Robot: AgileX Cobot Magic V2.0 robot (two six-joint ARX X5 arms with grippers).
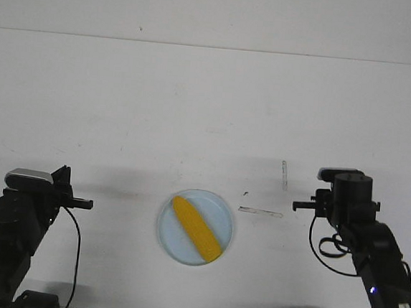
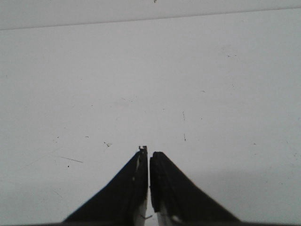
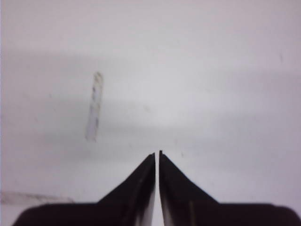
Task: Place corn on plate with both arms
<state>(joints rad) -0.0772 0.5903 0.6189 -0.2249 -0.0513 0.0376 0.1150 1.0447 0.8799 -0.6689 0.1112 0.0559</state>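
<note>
The yellow corn (image 1: 197,229) lies diagonally on the pale blue plate (image 1: 171,241) at the front middle of the table. My left gripper (image 1: 86,203) is shut and empty, well left of the plate; it also shows in the left wrist view (image 2: 149,152) over bare table. My right gripper (image 1: 298,205) is shut and empty, well right of the plate; in the right wrist view (image 3: 157,153) its jaws are together with only a hairline gap. Neither wrist view shows the corn or the plate.
Two strips of clear tape lie on the white table right of the plate: one flat strip (image 1: 261,212) and one upright strip (image 1: 285,174), the latter also in the right wrist view (image 3: 94,106). The table's far edge meets a white wall.
</note>
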